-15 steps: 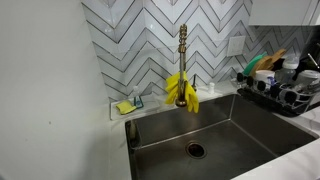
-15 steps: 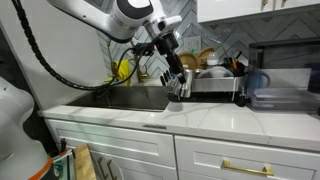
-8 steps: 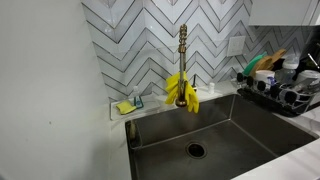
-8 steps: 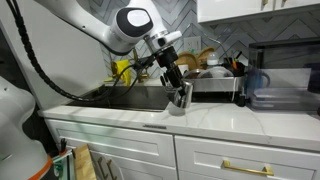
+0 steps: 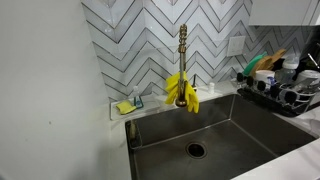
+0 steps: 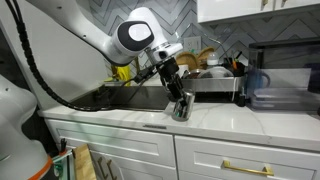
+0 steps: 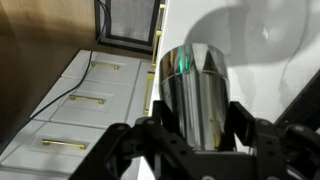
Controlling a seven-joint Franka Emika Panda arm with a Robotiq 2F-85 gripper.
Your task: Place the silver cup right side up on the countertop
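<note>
gripper (image 6: 180,105) clamped on the silver cup (image 7: 196,95). in the wrist view, a finger (image 7: 245,125) presses each side of the cup's wall. cup sits at the tool's tip, low on the countertop (image 6: 228,118), near its front edge. it looks slightly tilted with the tool. base seems to touch the surface, but the exterior view is too small to be sure. sink (image 6: 125,98) behind the tool, dish rack (image 6: 215,80) beyond it.
</note>
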